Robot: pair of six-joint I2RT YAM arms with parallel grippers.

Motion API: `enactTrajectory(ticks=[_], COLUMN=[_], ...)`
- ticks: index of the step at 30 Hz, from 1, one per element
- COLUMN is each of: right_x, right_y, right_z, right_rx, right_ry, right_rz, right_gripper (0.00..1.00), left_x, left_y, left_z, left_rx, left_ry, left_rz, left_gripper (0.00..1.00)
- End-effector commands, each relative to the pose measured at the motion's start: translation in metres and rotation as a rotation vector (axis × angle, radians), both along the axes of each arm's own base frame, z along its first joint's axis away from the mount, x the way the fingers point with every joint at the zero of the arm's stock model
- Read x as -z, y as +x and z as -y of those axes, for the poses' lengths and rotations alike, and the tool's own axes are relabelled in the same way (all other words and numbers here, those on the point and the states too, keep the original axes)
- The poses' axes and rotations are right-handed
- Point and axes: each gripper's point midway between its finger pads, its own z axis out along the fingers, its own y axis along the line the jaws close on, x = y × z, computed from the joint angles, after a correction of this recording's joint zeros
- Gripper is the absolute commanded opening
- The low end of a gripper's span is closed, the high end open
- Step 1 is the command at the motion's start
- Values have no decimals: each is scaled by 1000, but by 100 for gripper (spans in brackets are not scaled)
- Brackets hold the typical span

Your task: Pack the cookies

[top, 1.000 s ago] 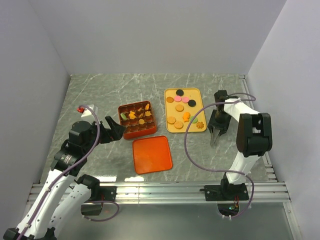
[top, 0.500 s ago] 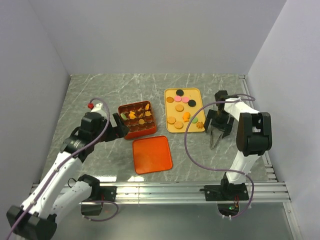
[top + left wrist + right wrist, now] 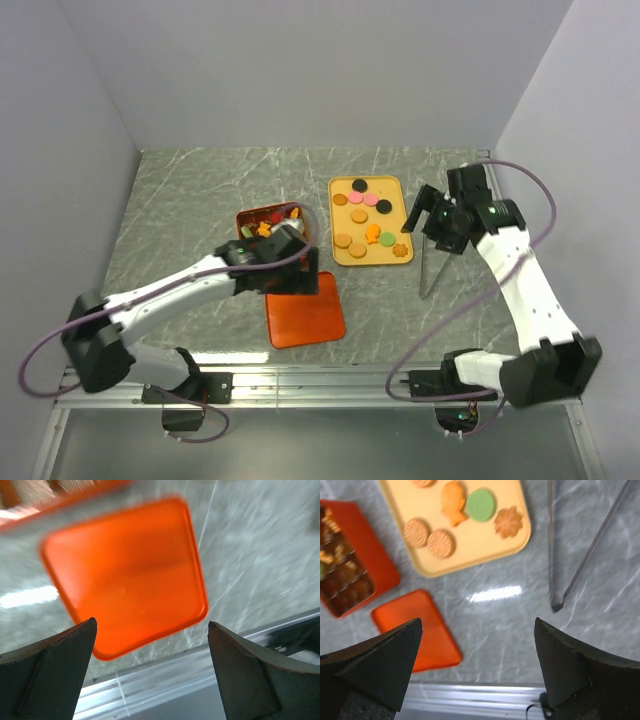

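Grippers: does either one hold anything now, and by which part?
Neither. Left gripper open over the lid; right gripper open, tongs lying on the table.

The top view looks down from six o'clock; both close, downward wrist views share the flat orange-red square lid (image 3: 305,308) (image 3: 125,575) (image 3: 415,630).

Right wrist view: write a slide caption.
Right gripper open, tongs lying free beside the yellow tray of cookies.

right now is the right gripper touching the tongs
Apart. The right wrist view shows the tongs flat on the table, clear of both fingers of the right gripper.
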Motion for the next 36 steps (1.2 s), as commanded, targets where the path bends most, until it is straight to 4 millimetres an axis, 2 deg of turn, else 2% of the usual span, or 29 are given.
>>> enactTrajectory(ticks=[1, 2, 3, 5, 8, 11, 13, 15, 18, 21, 24, 25, 26, 30, 31, 34, 36], right_x=[-6, -16, -17, -26, -27, -29, -29, -34, -39, -39, -35, -34, -33, -23, -22, -24, -38], right_y=[-39, -50, -57, -71, -81, -84, -85, -91, -100, -109, -115, -116, -118, -119, -119, -115, -112], right_z=[-15, -23, -27, -33, -37, -34, -29, -26, -24, -23, -20, -19, -19, -20, -20, -25, -30], right_rx=[38, 10, 0, -20, -65, -98, -104, -107, -116, -136, -152, -152, -159, -180, -183, -197, -215], right_ry=[99, 114, 123, 154, 182, 159, 131, 121, 129, 127, 110, 107, 107, 96, 97, 112, 138], right_rz=[-23, 13, 20, 42, 82, 107, 121, 142, 169, 172, 167, 166, 168, 150, 146, 147, 172], right_gripper=[100, 100, 100, 100, 100, 100, 100, 100, 100, 100, 100, 100, 100, 100, 100, 100, 100], left_x=[9, 12, 19, 28, 43, 61, 78, 99, 119, 131, 141, 144, 147, 157, 158, 149, 125], left_y=[-10, -12, -18, -26, -27, -30, -31, -35, -39, -41, -44, -45, -48, -58, -59, -61, -58], left_z=[27, 35, 50, 64, 98, 107, 117, 117, 114, 118, 123, 124, 124, 120, 120, 118, 118], left_rx=[16, 36, 77, 113, 142, 98, 85, 50, 6, 1, 14, 13, 13, 6, -1, -7, -15], left_ry=[26, 32, 57, 98, 164, 222, 247, 293, 344, 338, 334, 333, 331, 337, 328, 312, 283], left_rz=[-25, -22, -26, -39, -33, -74, -99, -147, -196, -217, -240, -244, -257, -288, -291, -288, -261], left_gripper=[99, 99, 99, 96, 94, 92, 90, 88, 80, 72, 54, 44, 40, 14, 1, 0, 0])
